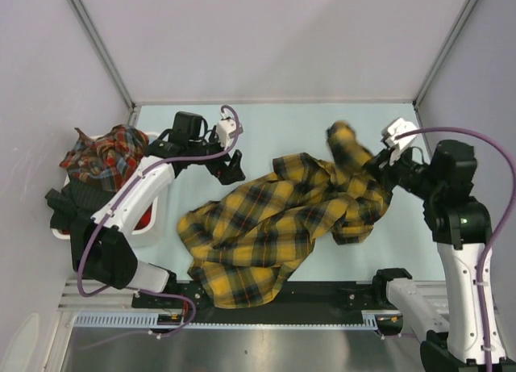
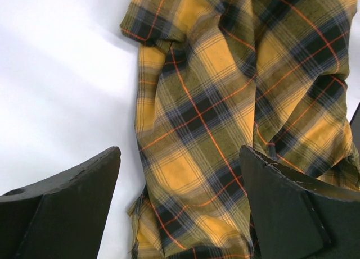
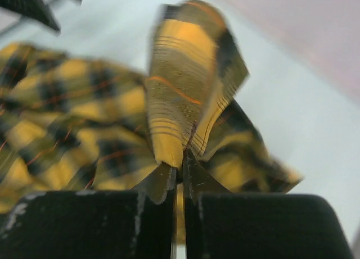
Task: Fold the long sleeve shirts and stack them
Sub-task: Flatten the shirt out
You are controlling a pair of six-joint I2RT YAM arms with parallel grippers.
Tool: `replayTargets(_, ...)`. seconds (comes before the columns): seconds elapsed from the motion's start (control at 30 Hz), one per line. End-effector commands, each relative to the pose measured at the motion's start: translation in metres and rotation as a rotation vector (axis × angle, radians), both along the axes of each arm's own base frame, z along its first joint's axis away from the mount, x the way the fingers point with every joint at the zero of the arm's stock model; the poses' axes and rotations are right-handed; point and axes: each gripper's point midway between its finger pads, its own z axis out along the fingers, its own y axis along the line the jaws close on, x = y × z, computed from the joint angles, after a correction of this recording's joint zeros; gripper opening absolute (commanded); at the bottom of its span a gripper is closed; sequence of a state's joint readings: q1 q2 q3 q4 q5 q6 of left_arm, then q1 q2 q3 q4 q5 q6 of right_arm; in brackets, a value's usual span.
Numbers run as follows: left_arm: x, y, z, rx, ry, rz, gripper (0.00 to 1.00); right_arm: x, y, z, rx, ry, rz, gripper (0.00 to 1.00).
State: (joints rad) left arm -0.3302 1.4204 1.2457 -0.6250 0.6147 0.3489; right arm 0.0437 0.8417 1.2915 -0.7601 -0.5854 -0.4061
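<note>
The right arm came in from the right side of the overhead frame with its elbow bent and its wrist turned toward the centre. The right gripper (image 1: 373,159) was pinched tight on a fold of the mustard-yellow shirt (image 1: 266,227), holding a blurred end of cloth up above the heap. In its wrist view the jaws met on that narrow pinch (image 3: 180,169).

The left arm stretched from lower left up and across. The left gripper (image 1: 230,169) was over the shirt's upper-left edge, spread wide and holding nothing. Its fingers (image 2: 79,208) stood on either side of a strip of plaid.

The shirt lay crumpled across the middle of the table (image 1: 282,122), its lower edge overlapping the black rail at the bottom. Bare table showed along the top and at lower right. The red plaid shirts (image 1: 105,156) sat heaped in a white bin (image 1: 58,233) at far left.
</note>
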Motion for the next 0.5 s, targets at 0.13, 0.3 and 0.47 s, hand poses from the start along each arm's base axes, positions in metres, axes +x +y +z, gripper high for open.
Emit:
replayTargets(0.13, 0.029, -0.024, -0.019, -0.079, 0.037, -0.028, 0.9, -0.021, 0.008, -0.137, 0.045, 0.558, -0.014, 0.0)
replayTargets(0.3, 0.071, -0.051, -0.033, -0.162, 0.129, 0.043, 0.89, -0.02, 0.013, -0.15, 0.038, 0.601, 0.036, 0.0)
replayTargets(0.47, 0.109, -0.088, -0.059, -0.184, 0.187, 0.052, 0.91, -0.02, 0.0, -0.153, -0.055, 0.614, 0.107, 0.8)
